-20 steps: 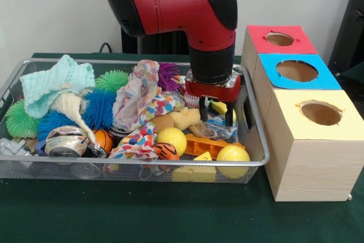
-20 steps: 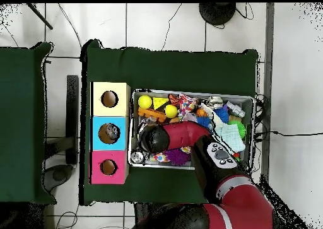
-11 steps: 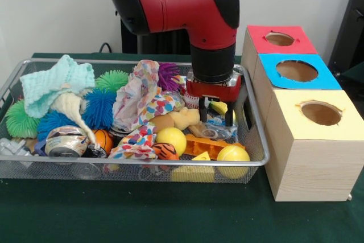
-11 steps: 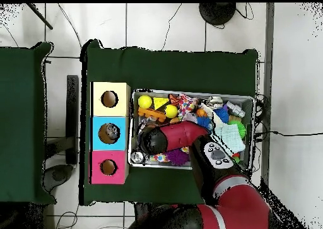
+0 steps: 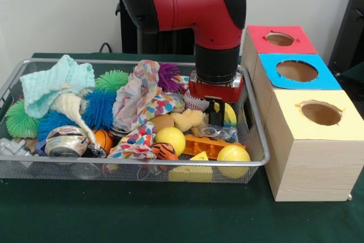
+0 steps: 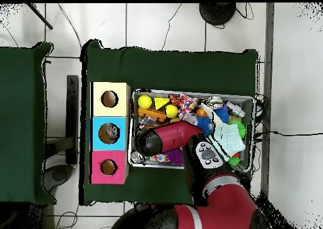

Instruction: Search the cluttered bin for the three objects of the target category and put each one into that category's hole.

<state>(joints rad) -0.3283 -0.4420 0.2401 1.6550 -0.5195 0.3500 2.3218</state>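
Front view shows you the wire bin packed with clutter, and two yellow balls look likeliest to match: one near the middle of the bin's near side, one at 4 o'clock from it against the near right corner; a yellow toy banana is partly hidden just behind the gripper.

You will find the gripper low in the right part of the bin, its dark fingers close together with only a thin gap, over a clear crinkled wrapper; you cannot tell whether it has hold of anything.

At 9 o'clock from the gripper lie a tan sponge piece and a spotted cloth. An orange block sits at 6 o'clock.

Further left you see blue and green spiky balls and a mint knitted cloth.

At 3 o'clock from the bin, three boxes stand on the bench: yellow nearest, blue, then red, each with a round hole. In the overhead view the boxes line the bin's left side.
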